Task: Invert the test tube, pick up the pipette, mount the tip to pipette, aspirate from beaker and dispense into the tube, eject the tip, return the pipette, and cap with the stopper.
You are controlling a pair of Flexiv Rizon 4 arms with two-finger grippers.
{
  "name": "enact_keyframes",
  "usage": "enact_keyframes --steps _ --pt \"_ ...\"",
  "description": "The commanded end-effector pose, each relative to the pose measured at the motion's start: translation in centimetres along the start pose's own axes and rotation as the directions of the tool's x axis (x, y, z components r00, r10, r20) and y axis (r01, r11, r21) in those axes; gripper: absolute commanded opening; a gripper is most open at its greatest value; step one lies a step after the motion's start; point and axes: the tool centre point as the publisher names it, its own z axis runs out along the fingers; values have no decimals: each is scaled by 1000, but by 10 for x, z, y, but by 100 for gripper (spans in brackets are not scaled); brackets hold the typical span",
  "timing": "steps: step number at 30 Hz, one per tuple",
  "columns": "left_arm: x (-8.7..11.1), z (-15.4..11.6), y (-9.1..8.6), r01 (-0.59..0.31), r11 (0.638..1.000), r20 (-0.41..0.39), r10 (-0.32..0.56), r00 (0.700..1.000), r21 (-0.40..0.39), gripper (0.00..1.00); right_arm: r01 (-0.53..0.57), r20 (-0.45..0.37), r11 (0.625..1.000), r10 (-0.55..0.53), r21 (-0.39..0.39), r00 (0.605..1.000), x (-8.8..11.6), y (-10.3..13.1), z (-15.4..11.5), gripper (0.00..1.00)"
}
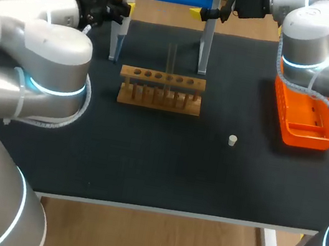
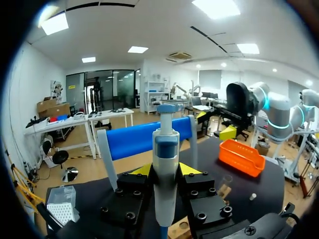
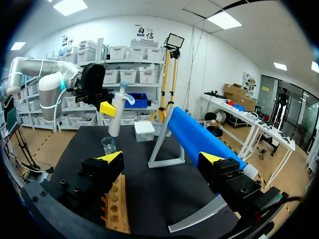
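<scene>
Left claw (image 2: 165, 169) is clamped on the pipette (image 2: 165, 147), with one yellow pad on each side of the body. The pipette's long axis is vertical: plunger knob up above the fingers, nozzle end down below them and out of the left wrist view. The head view agrees, with the shaft hanging straight down under the claw.

From the right wrist view, the beaker (image 3: 108, 145) sits on the table (image 1: 144, 170) beyond the far end of the rack. It's clear glass and I can't tell the fill level. The tip box (image 3: 144, 130) is white, just beside the beaker and lower than the left claw. The left wrist view shows a grid on its top face, but I can't count the tips.

Right claw (image 3: 163, 159) is spread wide with nothing between its fingers. The blue stand (image 3: 199, 137) runs away ahead of it. The wooden rack (image 1: 160, 89) lies below it, under the finger on the beaker side.

The test tube (image 1: 170, 61) stands in the rack, long axis vertical, poking up out of a hole near the middle. It's clear, and I can't tell which end is up. It sits between the two claws and lower than both.

The stopper (image 1: 232, 140) lies loose on the table, well apart from both claws, between the rack and the orange bin (image 1: 307, 118). The bin is below the right arm, and I can't make out its contents.
</scene>
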Motion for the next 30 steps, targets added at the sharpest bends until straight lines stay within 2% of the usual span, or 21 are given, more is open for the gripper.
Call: enact_keyframes --steps 1,13,30 --pt "-4 17 -7 8 1000 39 -7 999 -19 0 -1 -4 1000 1 3 1000 -1 1 -1 100" --pt "-27 45 -21 47 997 142 -38 989 -59 0 -1 -4 1000 1 3 1000 -1 1 -1 100" --pt "-44 68 -22 122 988 252 -95 963 -94 0 -1 -4 1000 1 3 1000 -1 1 -1 100"
